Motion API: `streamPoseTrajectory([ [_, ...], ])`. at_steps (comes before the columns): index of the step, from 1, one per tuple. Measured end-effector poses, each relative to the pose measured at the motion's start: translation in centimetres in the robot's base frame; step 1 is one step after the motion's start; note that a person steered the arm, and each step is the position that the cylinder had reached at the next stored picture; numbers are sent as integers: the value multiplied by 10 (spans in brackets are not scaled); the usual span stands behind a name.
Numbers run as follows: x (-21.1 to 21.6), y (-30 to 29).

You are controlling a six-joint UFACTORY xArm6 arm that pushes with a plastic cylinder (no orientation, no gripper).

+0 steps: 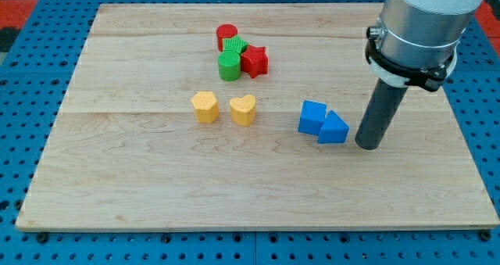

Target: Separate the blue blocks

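Two blue blocks sit touching at the board's middle right: a blue cube [312,116] on the left and a blue triangular block [333,129] on its right, slightly lower. My tip [369,145] rests on the board just to the right of the blue triangular block, a small gap apart from it. The dark rod rises from the tip to the grey arm at the view's top right.
A yellow hexagonal block [205,106] and a yellow heart block [243,109] sit left of the blue pair. A cluster at the top middle holds a red cylinder [226,35], two green blocks [230,64] and a red star [255,60]. The wooden board [117,187] lies on a blue surface.
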State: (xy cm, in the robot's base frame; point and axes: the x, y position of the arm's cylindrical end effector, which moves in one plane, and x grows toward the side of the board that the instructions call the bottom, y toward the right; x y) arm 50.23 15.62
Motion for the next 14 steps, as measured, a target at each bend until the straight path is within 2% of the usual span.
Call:
streamPoseTrajectory([
  [1,0,17],
  [2,14,71],
  [3,22,34],
  [5,-15,-69],
  [7,-15,-69],
  [9,-74,-10],
  [10,-73,-1],
  [12,-20,-38],
  [13,-22,-85],
  [14,-21,-97],
])
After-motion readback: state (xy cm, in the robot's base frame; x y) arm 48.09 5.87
